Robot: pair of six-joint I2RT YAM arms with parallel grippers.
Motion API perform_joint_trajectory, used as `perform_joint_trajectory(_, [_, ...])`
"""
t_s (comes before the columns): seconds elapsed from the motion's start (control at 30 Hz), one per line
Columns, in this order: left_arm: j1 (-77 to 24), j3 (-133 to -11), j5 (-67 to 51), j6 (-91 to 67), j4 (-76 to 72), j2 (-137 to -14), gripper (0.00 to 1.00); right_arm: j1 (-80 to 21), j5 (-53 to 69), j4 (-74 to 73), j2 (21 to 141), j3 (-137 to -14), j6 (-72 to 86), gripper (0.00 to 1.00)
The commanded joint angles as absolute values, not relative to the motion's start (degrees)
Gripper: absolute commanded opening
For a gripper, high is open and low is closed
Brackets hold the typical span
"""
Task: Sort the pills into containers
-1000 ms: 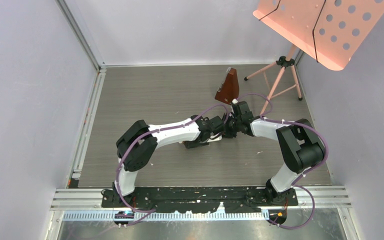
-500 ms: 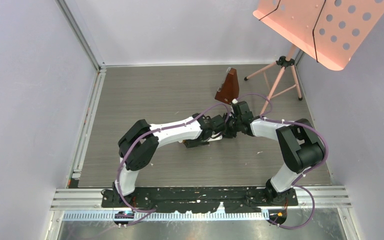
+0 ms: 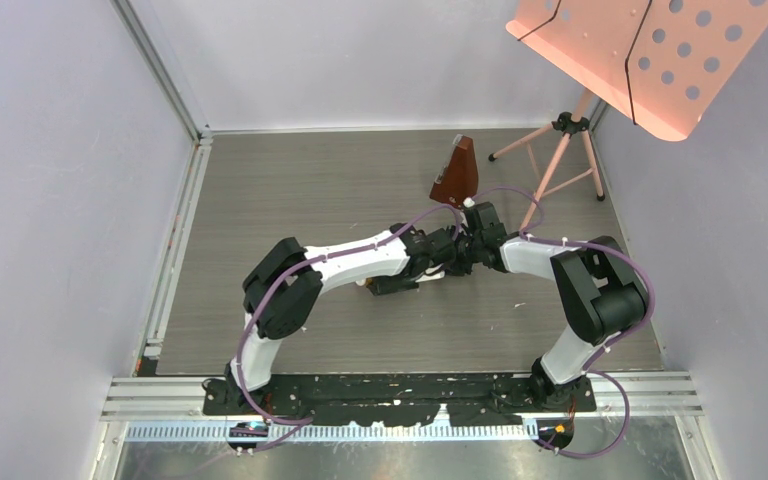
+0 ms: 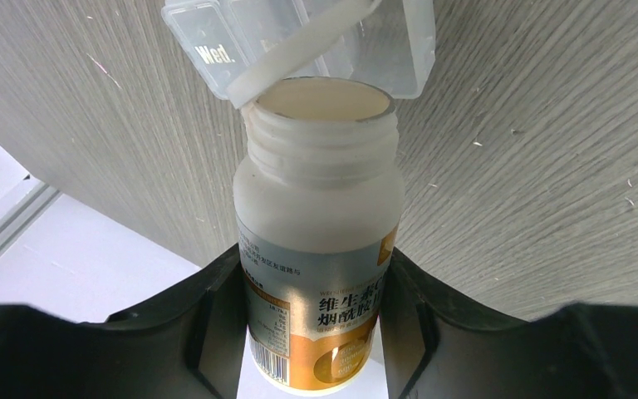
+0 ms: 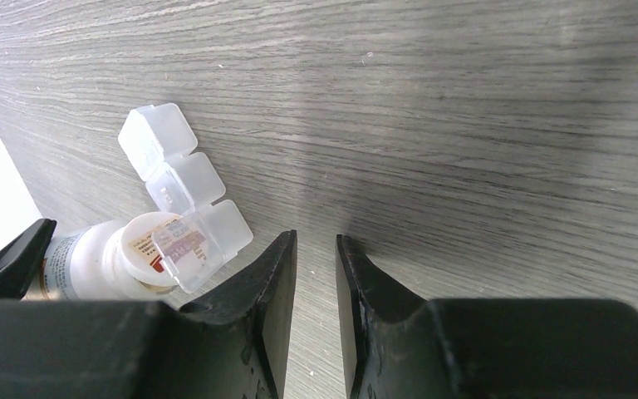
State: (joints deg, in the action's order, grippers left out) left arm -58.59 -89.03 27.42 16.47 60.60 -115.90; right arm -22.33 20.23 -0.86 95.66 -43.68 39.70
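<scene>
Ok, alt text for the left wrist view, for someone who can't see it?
The left tool grips an uncapped white pill bottle, its open mouth right at the raised flip lid of a clear pill box on the grey wood table.

the top camera looks down from behind; both wrist cameras, close in, share the bottle (image 4: 320,249) and containers (image 5: 184,179).

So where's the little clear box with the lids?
In the right wrist view, the clear pill box lies on the wooden table, on the picture's left side, right by the open mouth of the white bottle.
</scene>
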Motion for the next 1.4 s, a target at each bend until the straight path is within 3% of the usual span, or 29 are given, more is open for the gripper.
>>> perform_joint_trajectory(0.0, [-59.12, -92.17, 27.87, 15.32, 63.48, -116.72, 0.00, -22.84, 14.76, -8.28, 99.94, -40.19, 38.06, 0.32])
perform_joint_trajectory(0.6, [-59.22, -95.87, 27.51, 13.70, 65.64, -118.23, 0.00, -21.71, 15.03, -7.94, 99.32, -38.20, 35.53, 0.31])
perform_joint_trajectory(0.97, [-59.24, -95.41, 27.66, 13.47, 65.01, -117.10, 0.00, -13.78, 16.02, -8.90, 95.19, -35.21, 33.40, 0.21])
perform_joint_trajectory(1.37, [-59.23, -100.73, 26.82, 13.35, 70.00, -120.98, 0.00, -13.50, 13.64, -12.24, 87.45, -33.65, 36.51, 0.24])
